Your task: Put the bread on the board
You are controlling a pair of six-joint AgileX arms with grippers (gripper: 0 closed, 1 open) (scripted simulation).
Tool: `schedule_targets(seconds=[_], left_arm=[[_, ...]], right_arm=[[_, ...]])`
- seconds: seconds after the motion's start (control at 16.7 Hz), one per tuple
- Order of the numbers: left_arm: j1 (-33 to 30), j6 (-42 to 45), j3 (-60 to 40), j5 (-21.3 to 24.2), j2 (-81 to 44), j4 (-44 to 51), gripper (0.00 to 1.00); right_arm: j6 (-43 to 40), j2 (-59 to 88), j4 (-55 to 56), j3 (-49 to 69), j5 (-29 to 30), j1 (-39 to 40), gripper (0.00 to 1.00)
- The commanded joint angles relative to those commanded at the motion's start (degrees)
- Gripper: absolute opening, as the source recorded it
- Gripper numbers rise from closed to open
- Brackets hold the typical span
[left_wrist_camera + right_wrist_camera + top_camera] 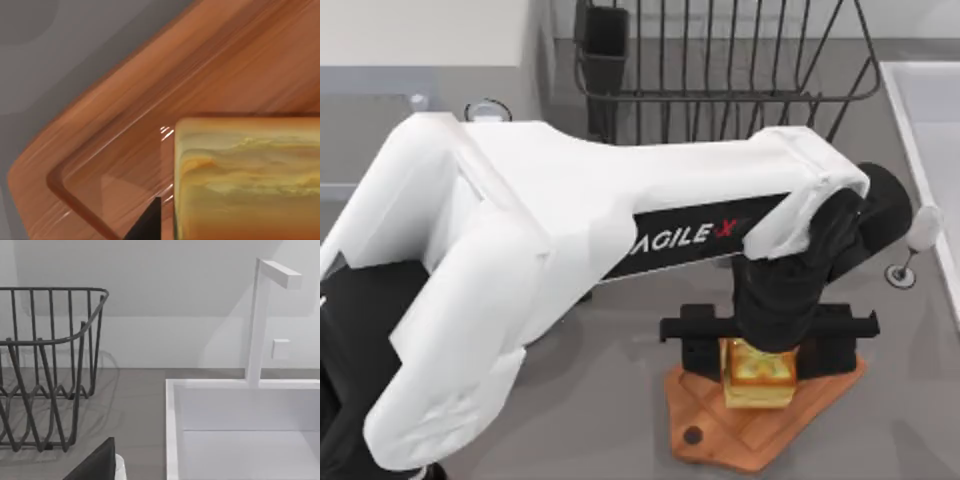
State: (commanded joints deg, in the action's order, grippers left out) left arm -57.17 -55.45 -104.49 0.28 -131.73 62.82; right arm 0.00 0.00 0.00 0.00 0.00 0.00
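Note:
The bread [757,378], a small golden-yellow chunk with layered sides, sits on the reddish-brown board [720,430] at the table's front right. My left arm reaches across the table, and its gripper [760,362] hangs straight over the bread with a finger on either side. In the left wrist view the bread [245,180] lies inside the board's grooved border [75,190]. One black fingertip [149,222] stands beside it, with a thin strip of board showing between them, so the gripper reads as open. The board's handle with its hole [692,436] points toward the front left.
A dark wire dish rack [720,60] [45,365] stands at the back. A white sink basin [935,130] [240,430] with a faucet [257,320] lies along the right edge. A small stemmed glass [920,235] stands right of the left arm's wrist.

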Motion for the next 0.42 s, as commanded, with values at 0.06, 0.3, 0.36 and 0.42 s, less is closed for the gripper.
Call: schedule_targets(seconds=[0.06,0.3,0.36,0.42], left_arm=[[0.0,0.0,0.0,0.0,0.0,0.0,0.98],[0.0,0.0,0.0,0.0,0.0,0.0,1.0],[0.0,0.0,0.0,0.0,0.0,0.0,1.0],[0.0,0.0,0.0,0.0,0.0,0.0,1.0]], right_arm=[[0.0,0.0,0.0,0.0,0.0,0.0,1.0],[0.0,0.0,0.0,0.0,0.0,0.0,1.0],[0.0,0.0,0.0,0.0,0.0,0.0,1.0],[0.0,0.0,0.0,0.0,0.0,0.0,1.0]])
